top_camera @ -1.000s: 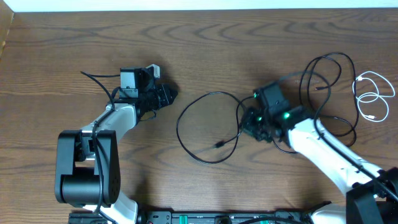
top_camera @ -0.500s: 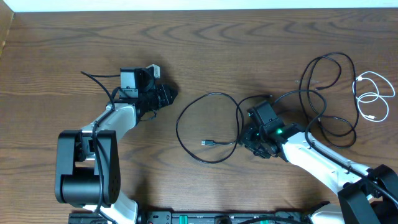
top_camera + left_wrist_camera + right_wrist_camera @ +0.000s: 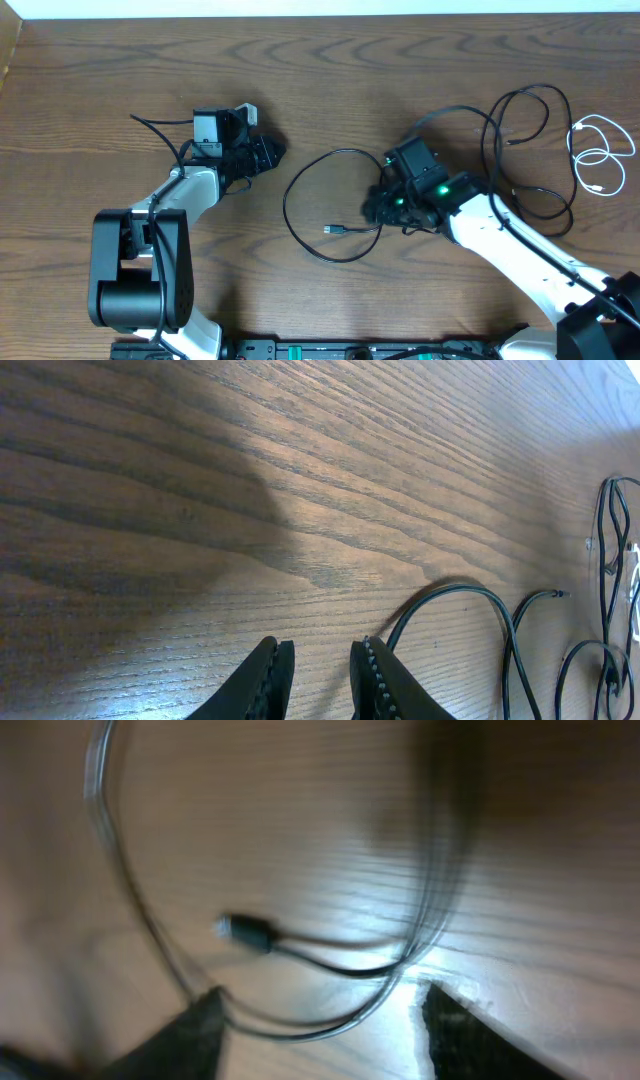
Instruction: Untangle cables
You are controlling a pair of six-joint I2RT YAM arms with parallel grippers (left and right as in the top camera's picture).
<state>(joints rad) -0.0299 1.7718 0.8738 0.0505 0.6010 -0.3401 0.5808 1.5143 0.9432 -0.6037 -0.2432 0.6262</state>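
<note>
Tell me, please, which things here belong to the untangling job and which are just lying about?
Job: black loop, black tangle, white cable.
Not the job: arm cord, table.

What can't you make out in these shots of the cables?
Right wrist view: blur smears the black cable's plug; its type is unreadable.
Overhead: fingertips of the right gripper sit hidden under its own body.
Left wrist view: black cables run off the right edge.
Overhead: white cable ends too small.
</note>
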